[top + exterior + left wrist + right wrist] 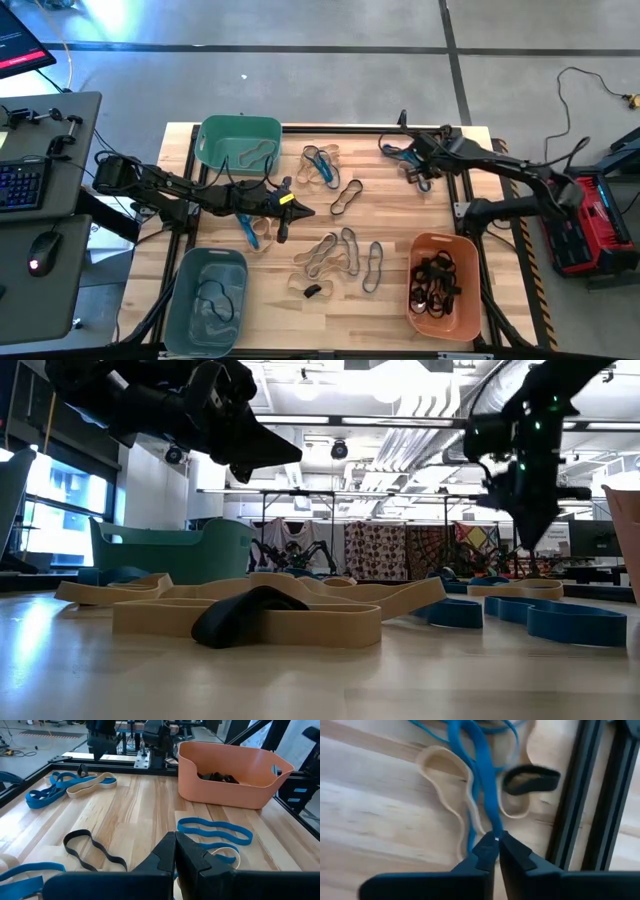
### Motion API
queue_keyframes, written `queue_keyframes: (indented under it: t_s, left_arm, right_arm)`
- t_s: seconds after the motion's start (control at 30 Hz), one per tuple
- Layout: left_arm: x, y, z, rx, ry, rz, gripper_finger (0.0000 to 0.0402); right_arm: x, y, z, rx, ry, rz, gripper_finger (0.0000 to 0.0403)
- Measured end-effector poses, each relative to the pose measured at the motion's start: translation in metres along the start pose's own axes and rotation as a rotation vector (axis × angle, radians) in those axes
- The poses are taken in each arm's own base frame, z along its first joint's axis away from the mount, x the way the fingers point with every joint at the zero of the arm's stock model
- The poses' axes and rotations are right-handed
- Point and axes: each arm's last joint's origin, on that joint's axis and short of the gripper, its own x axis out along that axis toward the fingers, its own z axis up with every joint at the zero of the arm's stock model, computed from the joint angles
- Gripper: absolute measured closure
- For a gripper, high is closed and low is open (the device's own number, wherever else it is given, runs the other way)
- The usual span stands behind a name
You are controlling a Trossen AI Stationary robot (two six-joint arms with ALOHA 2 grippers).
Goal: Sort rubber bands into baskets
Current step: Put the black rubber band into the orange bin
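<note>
My right gripper [496, 839] is at the table's far right [415, 165], pointing down and shut on a blue rubber band [482, 765]. Under it a tan band [445, 775] and a black band [530, 779] lie flat on the wood. My left gripper [175, 845] is shut and empty, raised over the table's middle left [298, 210], clear of the bands in the low view [275, 455]. The teal basket [215, 135] holds a tan band, the grey-blue basket [185, 300] a dark band, and the orange basket [425, 250] several black bands. My right gripper pinches the blue band's strands [492, 822] between its two fingertips, coming from above. The band runs away from the fingers in drawn-out strands over the tan band. Whether its far end still lies on the table, I cannot tell.
Loose bands lie on the wood: a blue and tan cluster [320, 165], a black one [347, 197], a tan and grey group [335, 255], a blue one [373, 267] and a small black one [312, 291]. A black frame rail [580, 795] runs beside my right gripper.
</note>
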Motion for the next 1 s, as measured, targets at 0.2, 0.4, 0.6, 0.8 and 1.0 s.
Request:
queue_keyframes:
  t_s: [0.2, 0.4, 0.6, 0.8, 1.0]
  left_arm:
    - [0.000, 0.002, 0.000, 0.001, 0.000, 0.005, 0.0401]
    - [0.000, 0.002, 0.000, 0.000, 0.000, 0.006, 0.0401]
    - [0.000, 0.002, 0.000, 0.001, 0.000, 0.007, 0.0401]
    - [0.000, 0.002, 0.000, 0.008, 0.002, 0.007, 0.0401]
    - [0.000, 0.003, 0.000, 0.015, 0.001, 0.013, 0.0401]
  right_arm:
    - [0.018, -0.016, 0.002, 0.152, -0.026, -0.093, 0.0314]
    - [0.023, -0.028, 0.016, 0.346, -0.118, -0.115, 0.0243]
    - [0.035, -0.038, 0.023, 0.452, -0.176, -0.076, 0.0228]
    - [0.052, -0.044, 0.016, 0.502, -0.164, -0.071, 0.0227]
    - [0.072, -0.046, 0.004, 0.604, -0.199, -0.013, 0.0227]
